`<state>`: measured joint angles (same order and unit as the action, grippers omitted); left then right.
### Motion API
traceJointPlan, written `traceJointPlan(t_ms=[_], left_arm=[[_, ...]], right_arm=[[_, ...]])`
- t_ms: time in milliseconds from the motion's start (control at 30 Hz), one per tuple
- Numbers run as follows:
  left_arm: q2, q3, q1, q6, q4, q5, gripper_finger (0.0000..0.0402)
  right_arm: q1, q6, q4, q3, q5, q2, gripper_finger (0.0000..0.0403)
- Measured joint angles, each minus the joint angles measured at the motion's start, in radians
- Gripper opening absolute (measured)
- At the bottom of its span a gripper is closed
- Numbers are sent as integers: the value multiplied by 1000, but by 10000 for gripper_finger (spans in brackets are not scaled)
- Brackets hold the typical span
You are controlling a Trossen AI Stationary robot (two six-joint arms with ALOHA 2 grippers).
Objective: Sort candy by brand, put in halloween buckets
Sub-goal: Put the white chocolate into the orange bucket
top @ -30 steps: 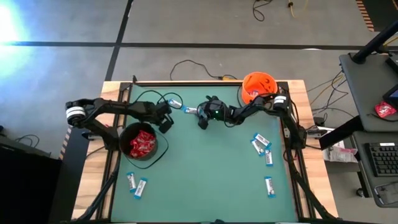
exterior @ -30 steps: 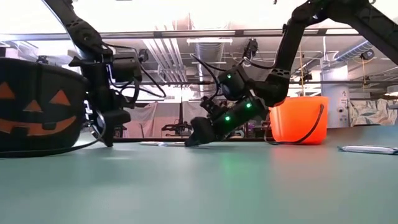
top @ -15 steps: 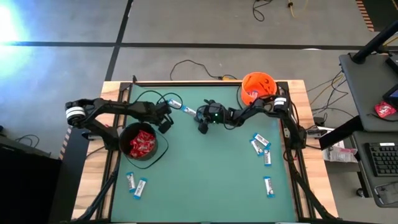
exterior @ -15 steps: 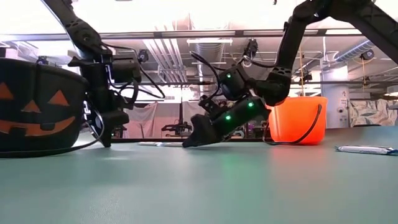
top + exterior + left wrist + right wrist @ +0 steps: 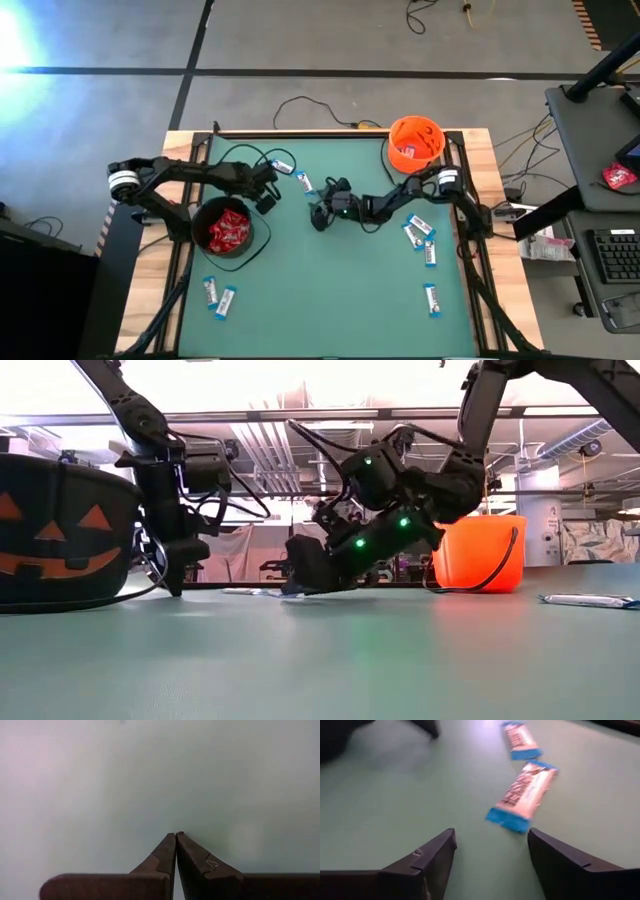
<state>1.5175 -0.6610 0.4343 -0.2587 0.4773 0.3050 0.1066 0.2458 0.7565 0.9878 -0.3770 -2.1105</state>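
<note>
Two white-and-blue candy bars point(image 5: 304, 182) point(image 5: 282, 165) lie flat on the green table at its far middle; in the right wrist view they show as the nearer bar point(image 5: 522, 795) and the farther bar point(image 5: 520, 740). My right gripper point(image 5: 318, 216) point(image 5: 490, 855) stands open low over the table just short of the nearer bar, with nothing between its fingers. My left gripper point(image 5: 268, 196) point(image 5: 175, 836) is shut and points down beside the black bucket point(image 5: 225, 228), which holds red packets. The orange bucket point(image 5: 415, 142) stands at the far right.
More white-and-blue bars lie at the right point(image 5: 418, 228) point(image 5: 432, 255) point(image 5: 432, 298) and near left point(image 5: 210, 290) point(image 5: 228, 300). The black bucket's wire handle point(image 5: 262, 238) lies on the table. Bare green surface point(image 5: 330, 290) fills the middle and near part.
My right gripper has swung toward the table's near edge, away from the far-middle bar, and its wrist has rolled. The nearer far-middle bar has shifted and turned; the other bars lie where they were. My left arm has kept still.
</note>
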Motion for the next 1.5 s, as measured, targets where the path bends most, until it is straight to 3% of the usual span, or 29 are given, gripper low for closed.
traceJointPlan(t_ms=[200,333,467,633,1200,1333,1500], left_arm=[[-1,4,0,15,-7,1,0],[-1,4,0,34,-8,1,0],[-1,4,0,58,-10,1,0],[-3,18,-1,59,-26,8,0],[-66,52,0,72,-31,20,0],[-86,60,0,73,-35,26,0],[-98,99,0,37,-57,28,0]], right_arm=[[-18,16,39,61,-202,-79,302],[-15,-26,41,146,-214,-132,327],[-17,-30,39,242,-263,-205,327],[-17,28,-1,308,-397,-259,301],[-26,112,-162,328,-384,-278,107],[-44,106,-207,328,-379,-244,102],[-82,105,-439,320,-338,-103,114]])
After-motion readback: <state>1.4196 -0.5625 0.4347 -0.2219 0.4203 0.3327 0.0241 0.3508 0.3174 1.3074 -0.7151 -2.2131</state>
